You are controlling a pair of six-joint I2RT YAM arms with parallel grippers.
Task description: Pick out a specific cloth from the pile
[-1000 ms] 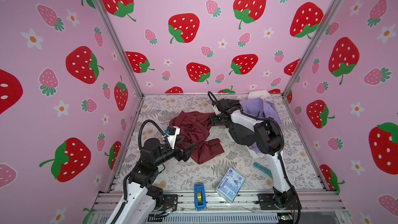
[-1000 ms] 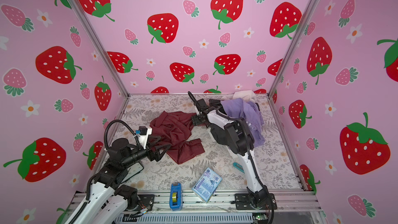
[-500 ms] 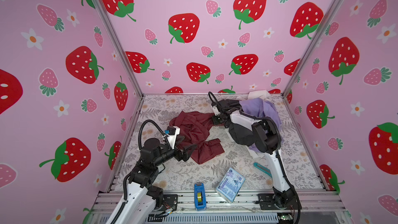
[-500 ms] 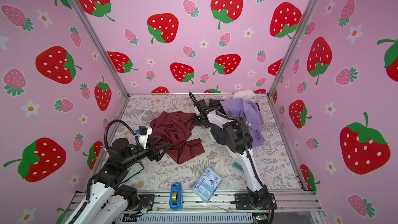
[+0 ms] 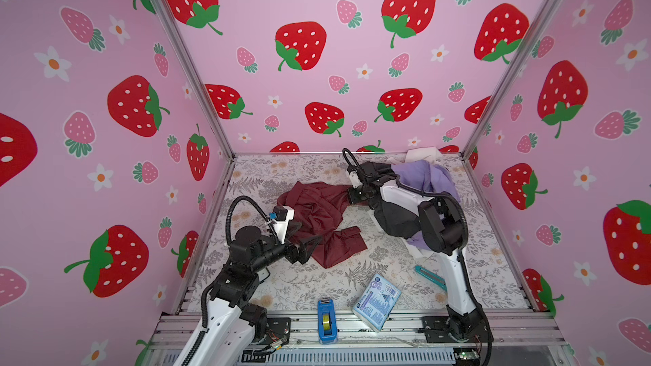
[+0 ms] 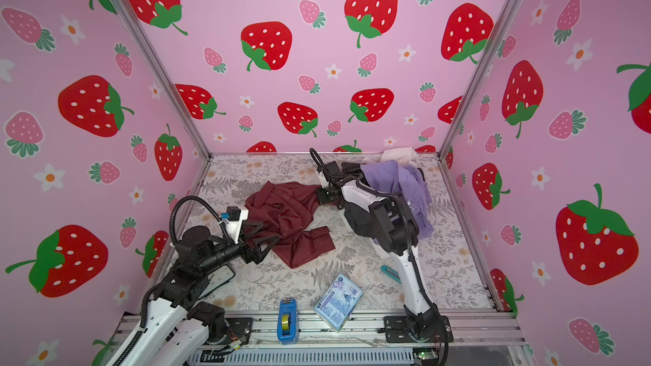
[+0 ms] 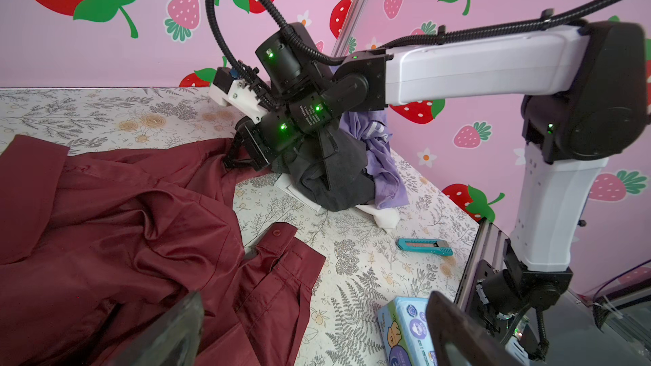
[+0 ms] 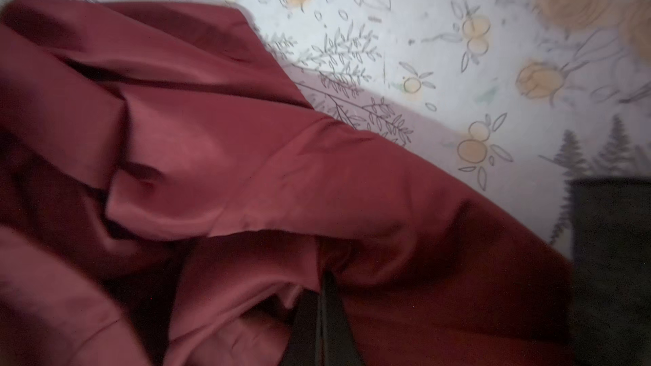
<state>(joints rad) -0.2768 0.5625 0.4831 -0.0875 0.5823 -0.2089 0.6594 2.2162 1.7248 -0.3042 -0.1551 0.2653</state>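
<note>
R claw (image 5: 353,196) has just shut on the far corner of the cloth (image 5: 317,214), which lies on the table (image 5: 382,255) just beside the pile (image 5: 424,179). I judge the grip is made; next, pull it clear. L claw (image 5: 310,237) is apart, empty.

The right arm rises from its base at the near right corner, folds at a high elbow and stretches its white forearm away and toward the middle. Its wrist is tipped down, so the right tool (image 5: 352,196) sits low. Its jaws are pressed together, pinching an edge of the cloth (image 5: 317,213). The left arm stands up from the near left corner, bent at the elbow, with the forearm levelled toward the centre. The left tool (image 5: 311,231) has its jaws spread wide and grips nothing. In the left wrist view its two fingers (image 7: 183,325) show well apart.
</note>
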